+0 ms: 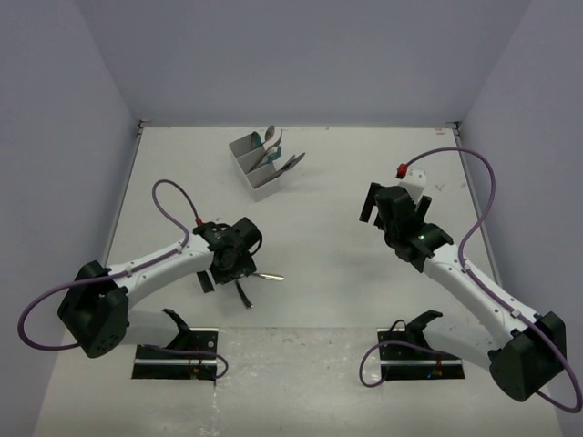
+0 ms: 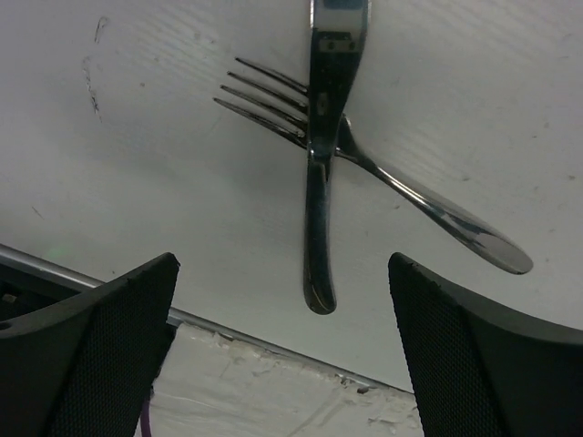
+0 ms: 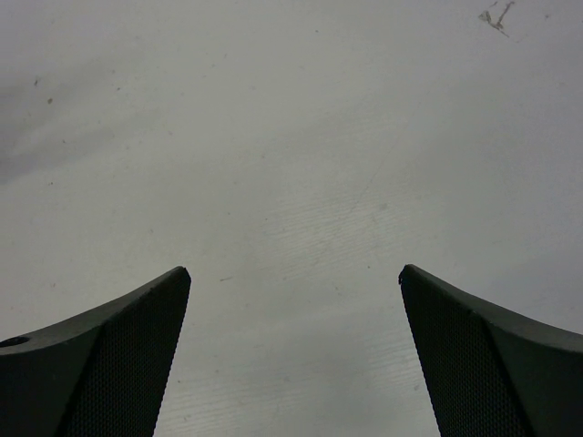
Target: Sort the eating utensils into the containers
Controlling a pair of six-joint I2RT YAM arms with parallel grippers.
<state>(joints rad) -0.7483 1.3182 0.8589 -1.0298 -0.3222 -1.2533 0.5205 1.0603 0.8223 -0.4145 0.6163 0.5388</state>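
In the left wrist view a silver fork point(image 2: 410, 196) lies on the table, and a second silver utensil point(image 2: 318, 228) lies across its neck. My left gripper point(image 2: 283, 264) is open and empty, hovering just short of the crossed pair, its fingers point(image 2: 109, 346) on either side. In the top view it point(image 1: 228, 284) is at the near left, with a silver utensil point(image 1: 270, 276) lying beside it. The white organiser point(image 1: 258, 169) stands at the far middle and holds several silver and teal utensils point(image 1: 271, 147). My right gripper point(image 1: 387, 208) is open and empty over bare table point(image 3: 293, 273).
The table's near edge with its metal strip point(image 2: 273, 346) runs just below my left gripper. Grey walls close the table at the back and on both sides. Purple cables loop off both arms.
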